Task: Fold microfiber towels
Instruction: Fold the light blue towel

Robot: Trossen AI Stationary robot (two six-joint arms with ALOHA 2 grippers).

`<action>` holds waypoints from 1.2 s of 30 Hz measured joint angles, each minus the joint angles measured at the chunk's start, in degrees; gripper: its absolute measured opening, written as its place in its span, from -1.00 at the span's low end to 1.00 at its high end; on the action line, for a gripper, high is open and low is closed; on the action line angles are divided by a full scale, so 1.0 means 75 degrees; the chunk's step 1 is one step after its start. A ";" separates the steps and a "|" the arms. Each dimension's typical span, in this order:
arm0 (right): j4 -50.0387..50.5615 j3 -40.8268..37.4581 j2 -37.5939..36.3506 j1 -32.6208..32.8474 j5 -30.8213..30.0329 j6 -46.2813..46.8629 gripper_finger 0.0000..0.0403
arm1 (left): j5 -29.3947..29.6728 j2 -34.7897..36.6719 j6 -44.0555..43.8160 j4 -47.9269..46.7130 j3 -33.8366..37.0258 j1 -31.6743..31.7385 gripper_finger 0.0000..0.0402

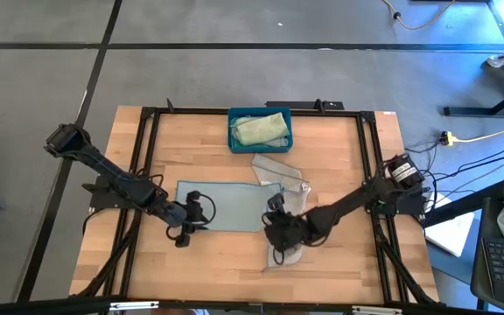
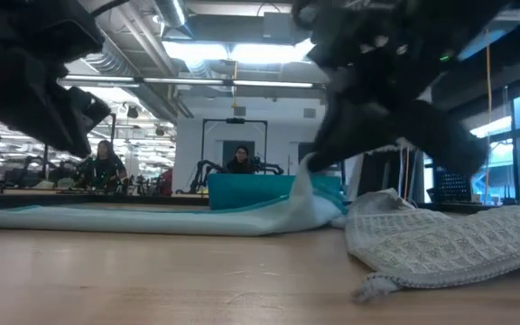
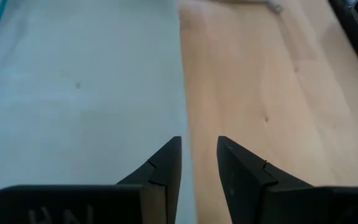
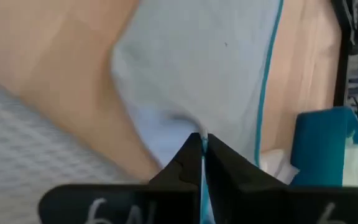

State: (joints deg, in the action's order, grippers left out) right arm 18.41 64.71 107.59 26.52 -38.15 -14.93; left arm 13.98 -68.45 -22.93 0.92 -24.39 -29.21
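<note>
Right gripper point(image 4: 202, 142) pinching pale blue towel's point(image 4: 197, 68) corner, left gripper point(image 3: 199, 163) slightly spread at that towel's opposite edge, grey-beige towel point(image 4: 30, 143) beside right gripper

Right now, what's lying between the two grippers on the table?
In the high view, the flat pale blue towel spans between the left gripper and right gripper, whose fingers pinch its corner.

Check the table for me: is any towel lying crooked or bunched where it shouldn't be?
Yes. A grey-beige towel lies crumpled and skewed beside the flat pale blue towel, trailing under the right gripper, which is shut on the blue towel's corner. The left gripper hovers open over its edge.
</note>
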 joint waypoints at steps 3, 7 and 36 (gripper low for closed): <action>-0.0453 0.0009 0.0000 -0.0362 0.0534 -0.0503 -0.97 | 0.0025 0.0003 0.0144 0.0018 -0.0200 -0.0080 -0.53; -0.1232 0.0009 0.0000 -0.0742 0.1070 -0.1095 -0.93 | 0.0409 0.0003 0.0155 0.0004 -0.0348 -0.0079 -0.53; -0.4636 0.1180 0.1479 -0.1982 0.3653 -0.2848 -0.83 | 0.0872 0.2307 -0.0276 -0.0703 -0.0428 -0.0651 -0.53</action>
State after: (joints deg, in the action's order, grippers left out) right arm -16.37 73.55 118.68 11.66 -10.75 -36.29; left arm 20.52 -51.14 -25.00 -4.35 -27.59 -34.10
